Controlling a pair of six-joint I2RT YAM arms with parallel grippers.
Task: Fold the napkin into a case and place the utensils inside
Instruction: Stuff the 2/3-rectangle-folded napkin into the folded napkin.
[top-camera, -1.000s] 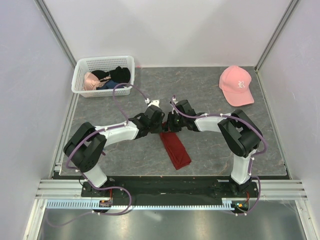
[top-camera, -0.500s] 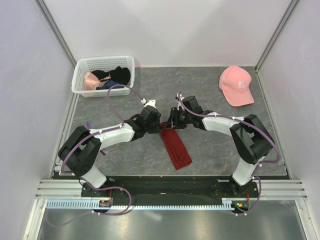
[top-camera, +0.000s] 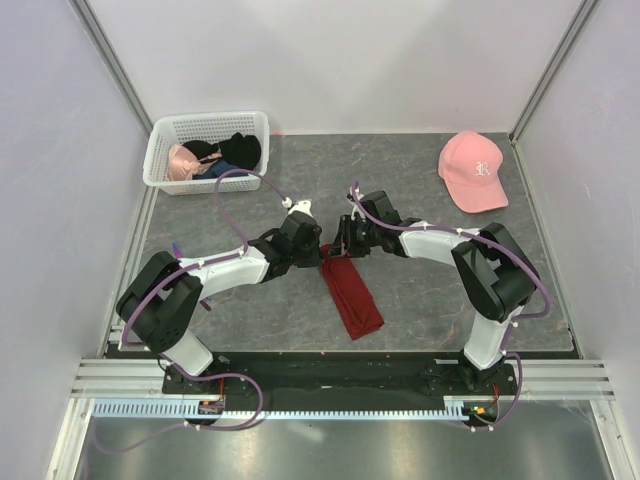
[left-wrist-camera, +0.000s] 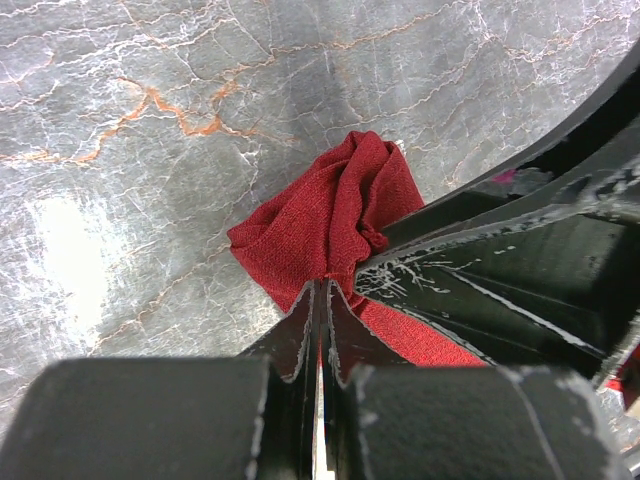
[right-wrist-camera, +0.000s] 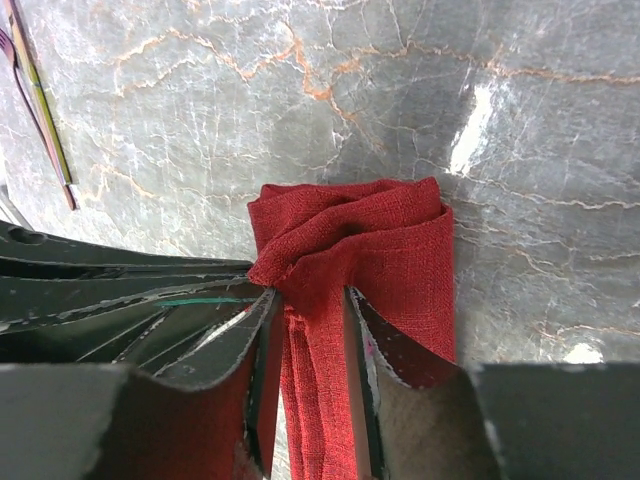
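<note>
Lying on the grey marbled surface (top-camera: 420, 290), the dark red napkin (top-camera: 352, 295) is a narrow strip. Its far end is bunched up right between the two end effectors, and the rest trails back toward the arm bases.

L end effector (top-camera: 318, 250) is clenched. In its wrist view the fingertips (left-wrist-camera: 300, 310) meet on a thin fold of cloth (left-wrist-camera: 330, 215), w/ the wad just ahead of them.

R end effector (top-camera: 342, 245) is closing on the same bunched end. Cloth (right-wrist-camera: 370, 240) fills the gap between its fingers (right-wrist-camera: 362, 330), which stand part-way apart around it. The two end effectors are almost tip to tip.

Beyond & left of the L end effector, well apart, sits a white basket (top-camera: 160, 160) w/ black & pink garments (top-camera: 215, 155). A pink cap (top-camera: 473, 170) lies beyond & right of the R end effector, also well apart.
</note>
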